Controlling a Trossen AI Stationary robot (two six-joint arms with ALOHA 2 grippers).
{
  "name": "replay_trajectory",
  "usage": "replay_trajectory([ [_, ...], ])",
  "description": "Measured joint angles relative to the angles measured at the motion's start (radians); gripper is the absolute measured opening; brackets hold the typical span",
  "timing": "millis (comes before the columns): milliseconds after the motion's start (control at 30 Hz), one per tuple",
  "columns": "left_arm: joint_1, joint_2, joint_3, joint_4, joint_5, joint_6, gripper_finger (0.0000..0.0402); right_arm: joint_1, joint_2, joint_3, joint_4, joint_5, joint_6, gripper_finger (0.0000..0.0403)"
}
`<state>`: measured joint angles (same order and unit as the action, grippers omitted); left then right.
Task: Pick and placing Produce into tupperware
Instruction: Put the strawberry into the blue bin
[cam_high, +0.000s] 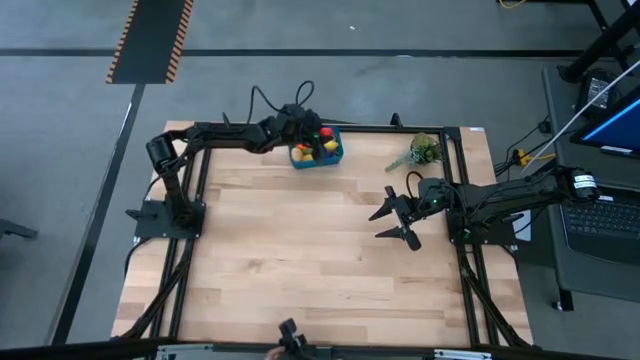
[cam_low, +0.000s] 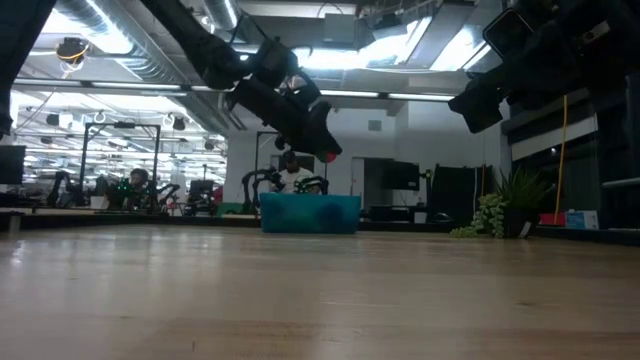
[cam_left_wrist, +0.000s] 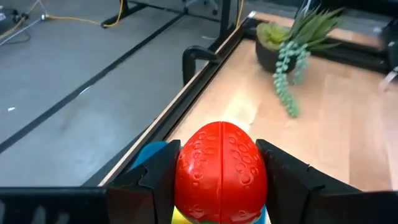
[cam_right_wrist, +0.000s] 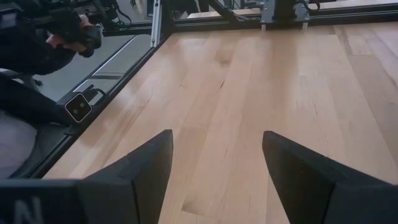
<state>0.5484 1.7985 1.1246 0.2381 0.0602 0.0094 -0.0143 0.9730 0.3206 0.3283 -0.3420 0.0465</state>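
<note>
1. My left jaws (cam_left_wrist: 221, 180) were closed on a red strawberry (cam_left_wrist: 221, 171), one finger on each of its sides, and I held it over the tupperware (cam_high: 316, 152) at the far edge of the bench (cam_high: 300, 250).
2. I judged the strawberry to be light, hard plastic with a dimpled skin. It was stiff, so it would not crush, but its round sides could slip between my fingers. The widest part of its body seemed the best place to hold it, and that is where my fingers sat.
3. The tupperware looked like a thin, light box, so I thought it could slide if I pushed its wall.
4. My right jaws (cam_high: 398, 218) stood open and empty over the right part of the bench, near the plant sprig (cam_high: 423, 150).
5. Inside the tupperware I saw some yellow, green and red pieces, but I could not tell which produce they were or how many.
6. In my left wrist view the strawberry hid almost all of the box; only a small blue part showed beside it.
7. The low view showed only the near wall of the box.
</note>
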Motion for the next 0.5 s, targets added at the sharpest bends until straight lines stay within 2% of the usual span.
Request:
replay_trajectory([
  [200, 0.008, 0.0, 0.038, -0.087, -0.052, 0.049, 0.0177, 0.0, 0.0, 0.0, 0.0, 0.0, 0.0, 0.025],
  [500, 0.019, 0.001, 0.107, -0.252, -0.072, 0.082, 0.0177, 0.0, 0.0, 0.0, 0.0, 0.0, 0.001, 0.025],
])
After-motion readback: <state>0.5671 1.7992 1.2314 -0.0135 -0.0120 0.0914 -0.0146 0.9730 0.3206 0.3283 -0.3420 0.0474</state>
